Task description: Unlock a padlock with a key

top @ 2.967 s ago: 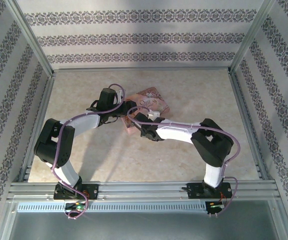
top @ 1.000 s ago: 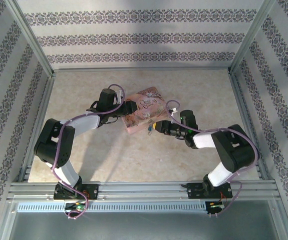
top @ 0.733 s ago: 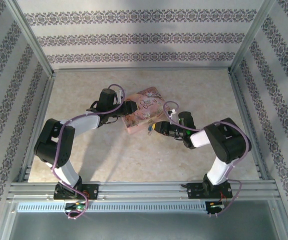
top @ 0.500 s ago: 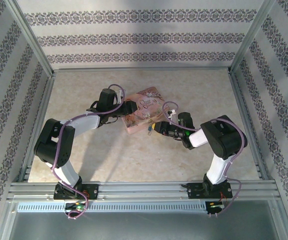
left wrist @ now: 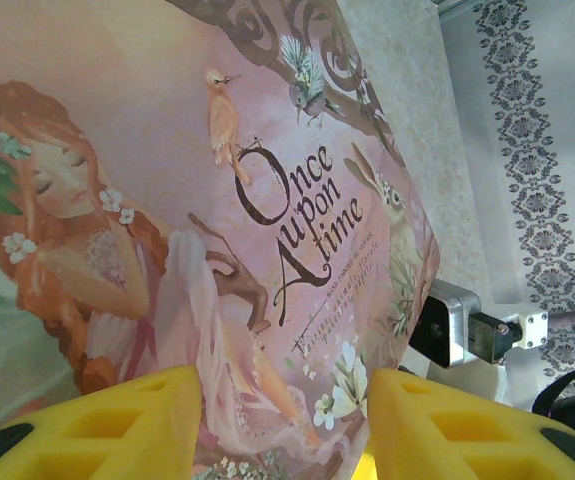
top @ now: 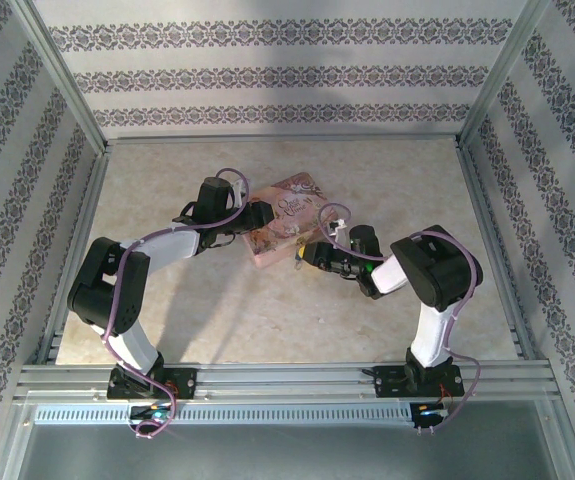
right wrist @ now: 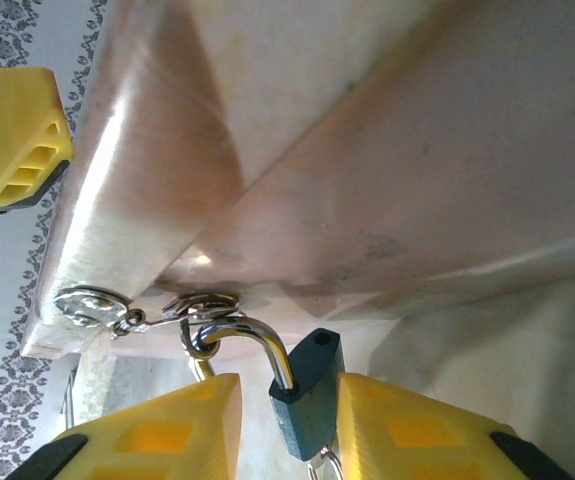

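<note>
In the top view the right hand (top: pixel 313 254) reaches toward 9 o'clock at the middle of the tabletop (top: pixel 397 180). The padlock (top: pixel 297 254) hangs just off its fingertips on that side, at the 6 o'clock edge of the pink tin (top: pixel 292 215).

From the right wrist, the padlock (right wrist: pixel 307 395) stands between the two yellow fingers (right wrist: pixel 157 430) of the right hand (right wrist: pixel 289 420), with its blue body upright. Its silvery shackle curves up toward 11 o'clock into small metal rings (right wrist: pixel 199 305) at the tin's bare metal edge (right wrist: pixel 297 170). The finger at 3 o'clock lies against the body, while a sliver of daylight shows at 9 o'clock. So the jaws are only narrowly parted around the padlock and not clamped on it.

The left hand (top: pixel 239 222) sits at the tin's 9 o'clock end. In its wrist view the illustrated lid (left wrist: pixel 217 200) runs up from between the left hand's (left wrist: pixel 282 400) fingers (left wrist: pixel 97 420). The jaws stand about half spread and hover over the lid. The tin lies flat on the table, and the right wrist camera sees its side from close up.
</note>
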Robot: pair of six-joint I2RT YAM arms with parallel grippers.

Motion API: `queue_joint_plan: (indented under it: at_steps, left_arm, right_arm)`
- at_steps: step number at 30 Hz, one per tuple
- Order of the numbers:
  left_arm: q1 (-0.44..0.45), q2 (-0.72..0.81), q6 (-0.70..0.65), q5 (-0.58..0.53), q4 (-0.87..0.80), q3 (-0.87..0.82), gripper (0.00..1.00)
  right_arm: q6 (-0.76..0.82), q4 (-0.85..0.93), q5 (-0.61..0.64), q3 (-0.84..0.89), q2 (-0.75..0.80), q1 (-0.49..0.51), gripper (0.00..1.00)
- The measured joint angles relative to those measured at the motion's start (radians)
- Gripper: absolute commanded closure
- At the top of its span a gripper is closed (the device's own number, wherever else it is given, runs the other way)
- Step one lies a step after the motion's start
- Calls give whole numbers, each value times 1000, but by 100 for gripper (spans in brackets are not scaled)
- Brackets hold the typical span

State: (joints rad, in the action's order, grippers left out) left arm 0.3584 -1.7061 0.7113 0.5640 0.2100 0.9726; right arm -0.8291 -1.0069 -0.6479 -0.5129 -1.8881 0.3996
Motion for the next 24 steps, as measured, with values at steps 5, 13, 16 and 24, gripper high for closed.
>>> queue_joint_plan:
  at_steps: [5, 13, 16, 24]
  left_arm:
    - [0, 0, 0, -1, 0, 0, 52]
    - [0, 0, 0, -8, 0, 0, 52]
    - [0, 0, 0, -8, 0, 0, 52]
    - [0, 0, 0, -8, 1, 0, 52]
  right_arm:
    - [-14, -18, 17, -11, -11, 16, 73]
    - [-41, -44, 60, -18, -35, 37, 80]
    - [-55, -46, 76, -18, -37, 38, 73]
    - [-67, -97, 115, -2, -40, 55, 66]
